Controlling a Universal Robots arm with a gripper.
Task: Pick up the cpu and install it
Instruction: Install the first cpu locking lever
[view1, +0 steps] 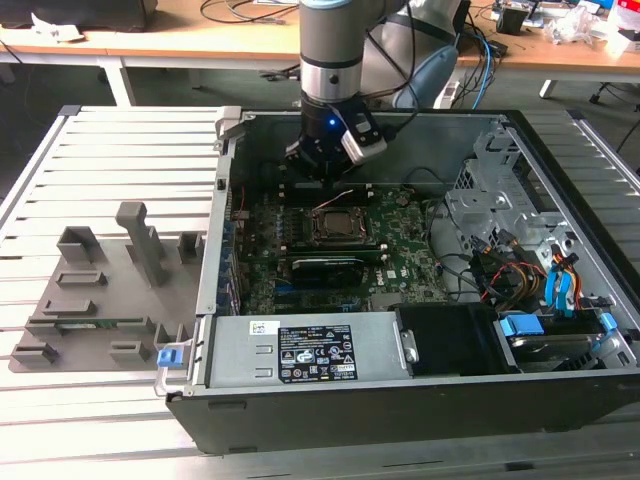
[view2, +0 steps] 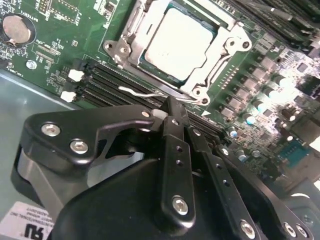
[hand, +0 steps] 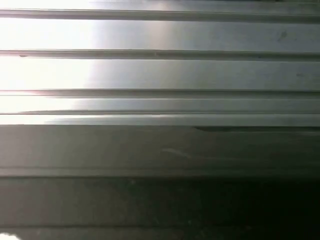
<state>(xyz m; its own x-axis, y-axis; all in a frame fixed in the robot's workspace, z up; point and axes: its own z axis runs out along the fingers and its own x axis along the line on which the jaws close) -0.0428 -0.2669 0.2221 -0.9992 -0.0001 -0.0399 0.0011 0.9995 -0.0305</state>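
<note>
cpu (view2: 176, 42) in socket (view2: 131, 30), pincer (view2: 170, 107) beside it

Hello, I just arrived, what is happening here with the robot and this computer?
A robot arm is working inside an open computer case. Its gripper is shut with nothing between the fingers, close beside the motherboard socket. The cpu already lies in that socket, its pale top facing up. In the exterior view, a grey holder tray sits on the slatted table, left of the case.

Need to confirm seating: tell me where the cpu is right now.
The cpu sits in the motherboard socket, inside its metal frame, in the second wrist view; the gripper is just beside the socket, over the memory slots.
</note>
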